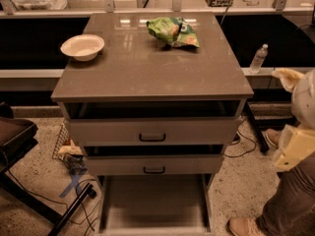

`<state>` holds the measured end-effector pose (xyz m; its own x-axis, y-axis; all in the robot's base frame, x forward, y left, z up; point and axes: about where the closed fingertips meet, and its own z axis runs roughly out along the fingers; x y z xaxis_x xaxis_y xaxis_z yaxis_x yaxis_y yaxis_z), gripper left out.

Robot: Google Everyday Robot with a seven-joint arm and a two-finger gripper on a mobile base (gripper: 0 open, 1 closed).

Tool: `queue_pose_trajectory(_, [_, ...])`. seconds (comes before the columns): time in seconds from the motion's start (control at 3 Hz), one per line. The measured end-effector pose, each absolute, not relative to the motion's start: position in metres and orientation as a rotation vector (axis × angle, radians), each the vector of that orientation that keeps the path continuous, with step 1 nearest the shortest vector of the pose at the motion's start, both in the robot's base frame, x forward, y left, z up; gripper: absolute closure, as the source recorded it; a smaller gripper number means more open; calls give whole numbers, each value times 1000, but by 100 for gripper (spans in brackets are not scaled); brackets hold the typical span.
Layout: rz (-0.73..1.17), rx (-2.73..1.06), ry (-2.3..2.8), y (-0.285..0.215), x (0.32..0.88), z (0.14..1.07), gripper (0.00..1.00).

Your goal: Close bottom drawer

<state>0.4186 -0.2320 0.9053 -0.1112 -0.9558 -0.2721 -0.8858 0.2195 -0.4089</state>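
The bottom drawer [155, 200] is pulled far out below the cabinet. Its long flat grey floor shows, and its front panel and handle are cut off at the bottom edge of the view. The two taller drawers above it, the top one [152, 131] and the middle one [153, 165], stand slightly open, each with a dark handle. My gripper [288, 77] is at the far right edge on the pale white and yellow arm [297, 146], level with the cabinet top and well away from the bottom drawer.
On the cabinet top [147, 68] sit a white bowl [82, 46] and a green snack bag [173, 32]. A person's legs and shoe [242, 226] stand right of the drawer. A water bottle [258, 58] stands on the ledge behind. A black stand [19, 141] and cables [74, 195] are on the left.
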Motion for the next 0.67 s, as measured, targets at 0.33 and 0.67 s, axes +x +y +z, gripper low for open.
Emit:
queue_pose_trajectory(0.33, [-209,-1702,1987,-241,411,867,0])
queue_pose_trajectory(0.67, [-165,-1695,2010,-246,405,828,0])
